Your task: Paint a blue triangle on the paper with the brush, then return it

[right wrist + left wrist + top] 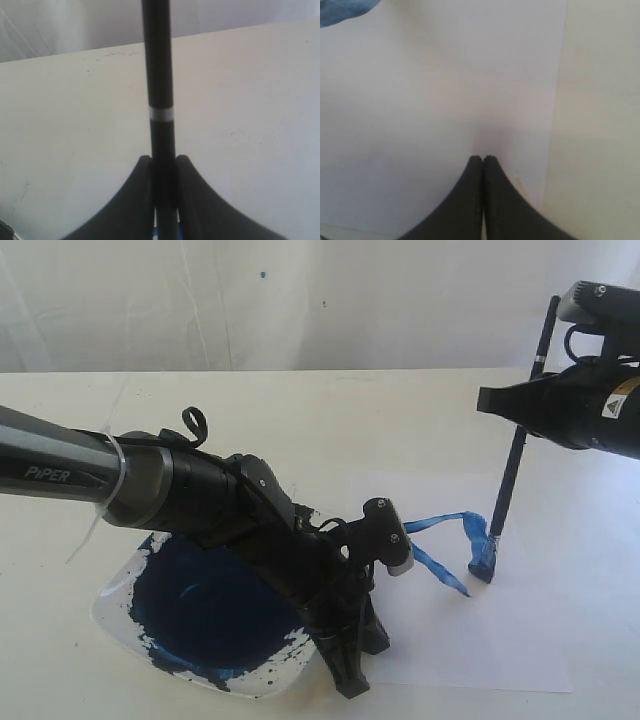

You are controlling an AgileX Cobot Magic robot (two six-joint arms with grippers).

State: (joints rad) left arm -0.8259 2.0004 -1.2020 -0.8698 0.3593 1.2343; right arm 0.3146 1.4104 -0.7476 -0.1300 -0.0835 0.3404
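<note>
My right gripper (512, 412) is shut on the black handle of the brush (508, 480), which it holds nearly upright. The blue bristle tip (485, 562) touches the white paper (500, 640). Streaky mid-blue strokes of the triangle (440, 522) lie left of the tip: one along the top, one slanting below it, and a short one by the tip. In the right wrist view the handle (157, 75) rises between the shut fingers of the gripper (163, 162). My left gripper (350, 680) is shut and empty, its tips pressed on the paper's near left part (420, 100). A blue stroke (342, 11) shows at a corner.
A clear plate (115, 605) holding a dark blue pool of paint (205, 610) sits at the front left, under the left arm (200, 490). Cream tabletop (330, 410) runs back to a white backdrop. The paper's edge (557, 125) lies close beside the left fingertips.
</note>
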